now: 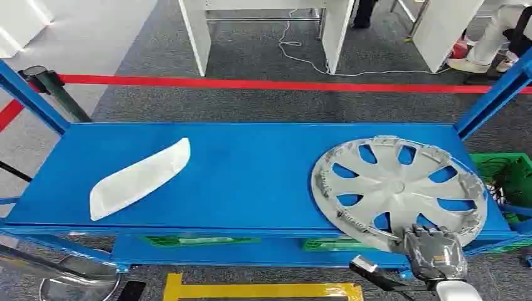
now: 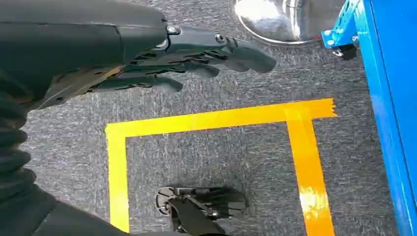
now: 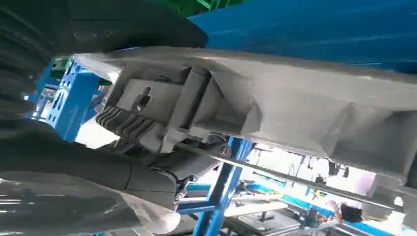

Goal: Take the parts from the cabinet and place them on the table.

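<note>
Right hand point(image 1: 435, 252): grips the near rim of the wheel cover point(image 1: 399, 189), fingers over the top of the rim; the right wrist view shows the cover's ribbed grey underside point(image 3: 255, 105) resting against the hand point(image 3: 147, 162).
Wheel cover: silver, spoked, lying flat on the blue shelf point(image 1: 251, 175), its near edge hanging over the shelf front where the right hand holds it.
White part point(image 1: 139, 178): long, curved, on the same shelf, well away from the right hand, toward the robot's left.
Left hand point(image 2: 162, 54): holds nothing, fingers stretched out and slightly apart, hanging over grey carpet beside the shelf's blue edge point(image 2: 388, 113).
Yellow tape point(image 2: 216, 120): on the carpet below the left hand.
Red tape point(image 1: 263, 83): on the floor beyond the shelf.
</note>
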